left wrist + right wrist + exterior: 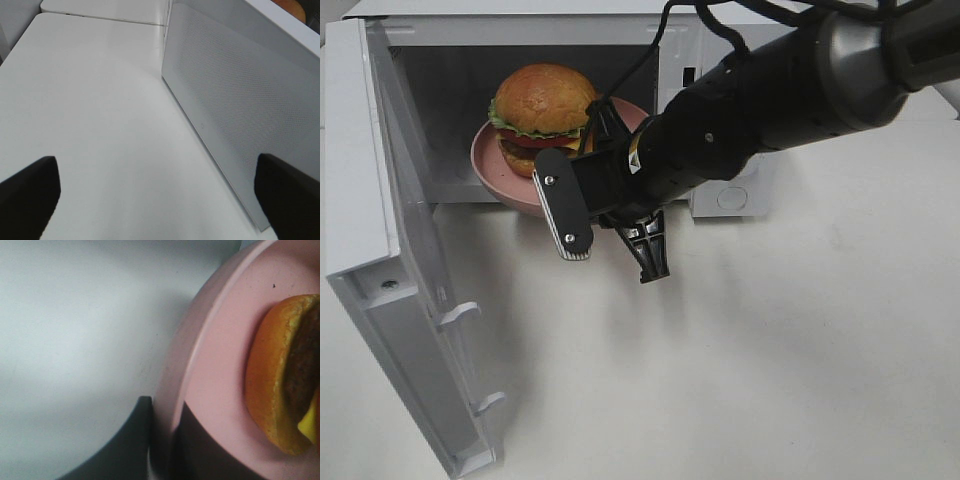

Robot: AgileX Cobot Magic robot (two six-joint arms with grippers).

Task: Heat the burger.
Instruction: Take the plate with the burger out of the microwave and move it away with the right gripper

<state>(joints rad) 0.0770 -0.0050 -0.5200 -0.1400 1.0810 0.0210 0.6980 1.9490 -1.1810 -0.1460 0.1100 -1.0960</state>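
The burger (542, 110) has a glossy brown bun, lettuce, tomato and cheese. It sits on a round pink plate (488, 160) at the mouth of the open microwave (450, 80), with the plate's front edge over the sill. My right gripper (603, 135) is shut on the plate's right rim. In the right wrist view its dark fingers (125, 450) pinch the plate (220, 365) beside the burger (280, 375). My left gripper (160, 200) is open and empty over the table, next to the microwave door (240, 100); it is out of the exterior high view.
The microwave door (390, 250) swings out wide to the left toward the table's front. The microwave's control panel (730, 195) lies behind my right arm. White tabletop (770, 350) stretches across the front and right.
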